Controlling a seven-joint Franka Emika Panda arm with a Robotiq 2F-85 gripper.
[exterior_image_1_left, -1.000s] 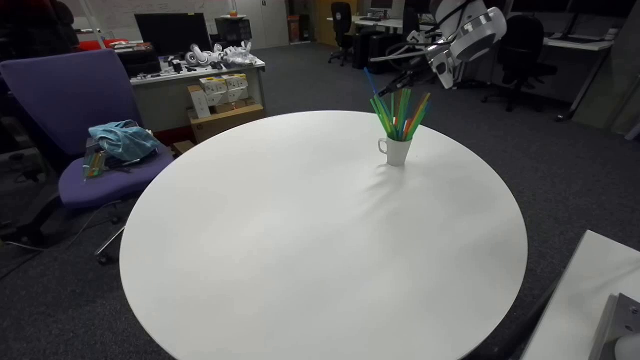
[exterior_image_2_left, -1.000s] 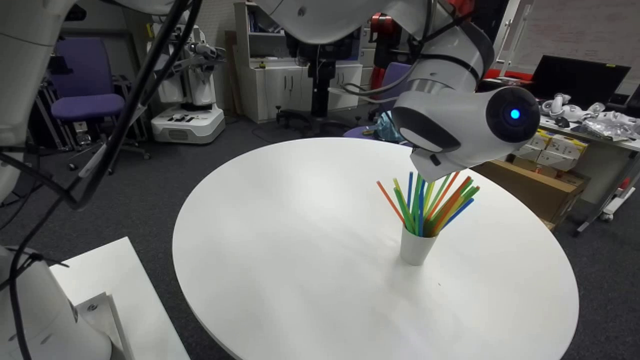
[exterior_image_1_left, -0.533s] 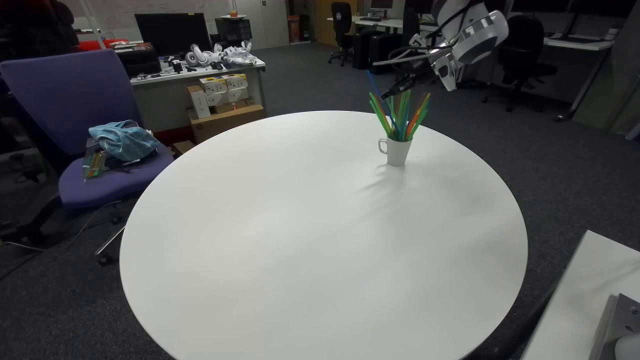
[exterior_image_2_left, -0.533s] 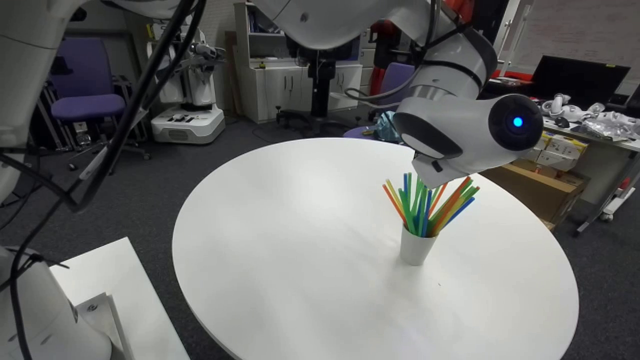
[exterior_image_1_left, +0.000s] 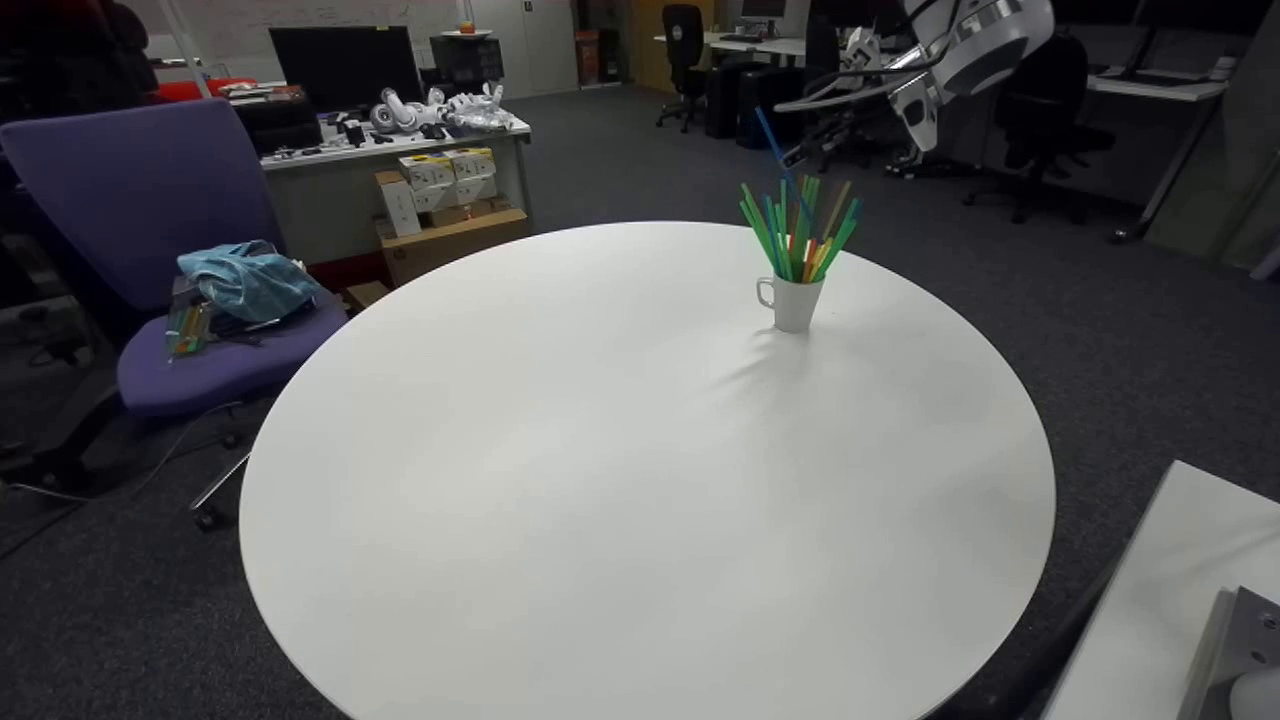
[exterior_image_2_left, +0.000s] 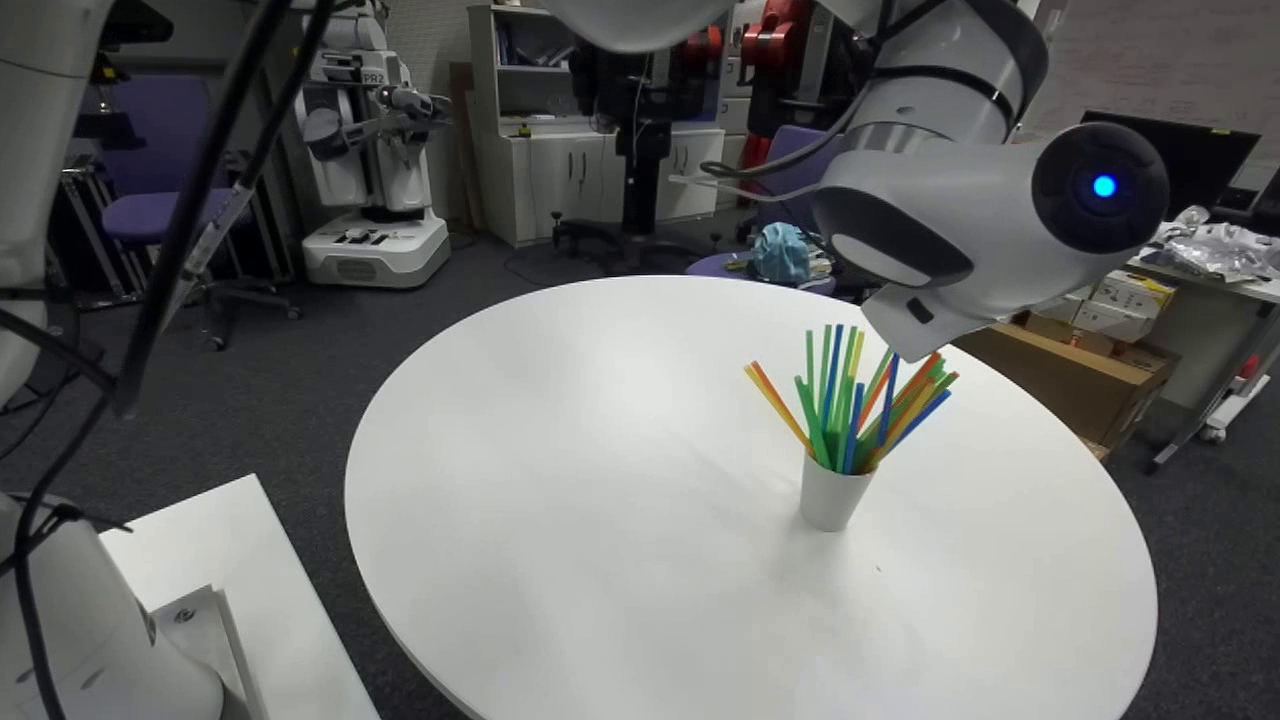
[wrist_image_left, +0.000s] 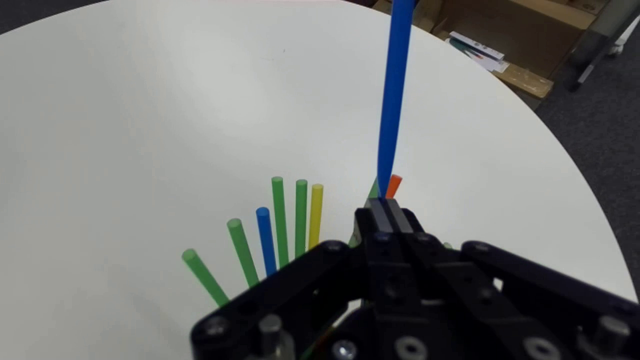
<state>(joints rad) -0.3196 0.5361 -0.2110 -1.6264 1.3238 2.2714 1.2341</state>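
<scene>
white mug (exterior_image_1_left: 797, 305) | multicoloured straws (exterior_image_2_left: 854, 425) inside | pincer (wrist_image_left: 386, 209) pinches blue straw (wrist_image_left: 395, 90)

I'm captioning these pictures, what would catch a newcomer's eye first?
Probably the bright drinking straws fanning from the white mug on the round white table. Next comes the black pincer above them, shut on a blue straw. A purple chair beside the table stands out too.
</scene>
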